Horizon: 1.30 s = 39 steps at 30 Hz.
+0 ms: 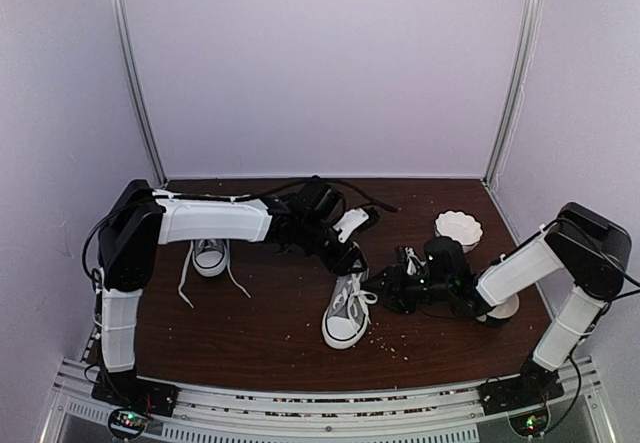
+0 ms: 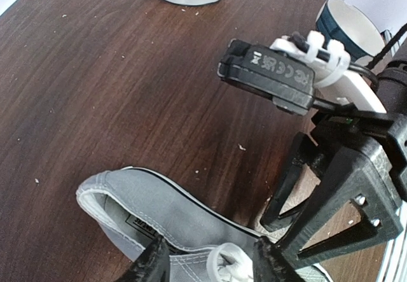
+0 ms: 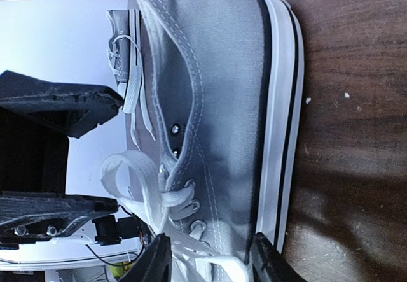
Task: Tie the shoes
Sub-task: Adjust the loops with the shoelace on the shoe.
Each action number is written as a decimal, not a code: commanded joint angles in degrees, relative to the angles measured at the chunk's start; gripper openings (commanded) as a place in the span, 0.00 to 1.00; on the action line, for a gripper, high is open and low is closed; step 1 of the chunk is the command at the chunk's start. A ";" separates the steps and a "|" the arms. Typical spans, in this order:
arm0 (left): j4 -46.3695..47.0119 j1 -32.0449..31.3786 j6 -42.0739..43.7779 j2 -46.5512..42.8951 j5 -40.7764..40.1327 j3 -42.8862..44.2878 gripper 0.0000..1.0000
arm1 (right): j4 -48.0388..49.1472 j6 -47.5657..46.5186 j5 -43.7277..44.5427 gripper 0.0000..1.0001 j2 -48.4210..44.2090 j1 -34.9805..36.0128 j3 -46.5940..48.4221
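Near the middle of the dark brown wooden bench I see one small grey canvas sneaker with white toe cap and sole. It stands upright with its toe toward the near edge, and its white laces are loose. Both arms meet over its heel end.

My left claw reaches in from the left and hangs at the far end of that sneaker. Through its wrist camera the fingers stand apart with a white lace loop between them, not pinched, so the claw is open.

My right claw comes in from the right, just beside the sneaker's right flank. Its wrist view shows the two fingers spread, with the sneaker's laced front lying across the gap. Whether they press on the canvas I cannot tell.

The second grey sneaker sits well apart at the left, under the left arm, with its laces trailing toward the near edge. A white scalloped bowl stands at the far right, and a dark-and-white cup sits near the right arm. Pale crumbs dot the bench.
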 commanded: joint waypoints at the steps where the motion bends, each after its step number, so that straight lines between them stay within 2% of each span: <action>1: -0.55 -0.29 0.80 0.78 1.63 0.74 0.43 | 2.27 0.66 -0.95 0.37 0.14 0.31 -1.14; 5: -1.53 -0.29 1.21 0.93 1.72 0.80 0.35 | 2.43 0.78 -1.06 0.31 -0.16 0.28 -1.76; 8: -2.71 -0.29 1.76 0.92 0.61 0.80 0.46 | 1.36 0.36 -1.64 0.40 -0.58 0.22 -1.84; 11: -3.09 -0.29 1.98 1.25 -0.64 1.05 0.45 | -0.89 -1.01 -1.65 0.41 -1.60 0.22 -1.80; 17: -3.78 -0.29 2.31 1.86 1.02 1.46 0.30 | -1.11 -0.89 -3.52 0.45 -1.50 0.24 -1.51; 23: -3.42 -0.21 2.56 0.98 1.13 0.88 0.00 | 1.11 -0.58 -5.90 0.48 -0.47 0.22 -2.37; 30: -1.51 0.73 2.50 -2.44 -1.71 -3.24 0.00 | 3.73 -0.96 -8.68 0.48 0.38 -0.08 -2.02; 33: -0.02 1.25 2.19 -4.34 -3.13 -5.42 0.00 | 2.23 -2.14 -8.67 0.40 0.16 -0.22 -2.11; 39: 0.88 1.73 2.03 -5.31 -3.59 -7.16 0.00 | 1.83 -2.33 -8.71 0.34 -0.12 -0.47 -2.34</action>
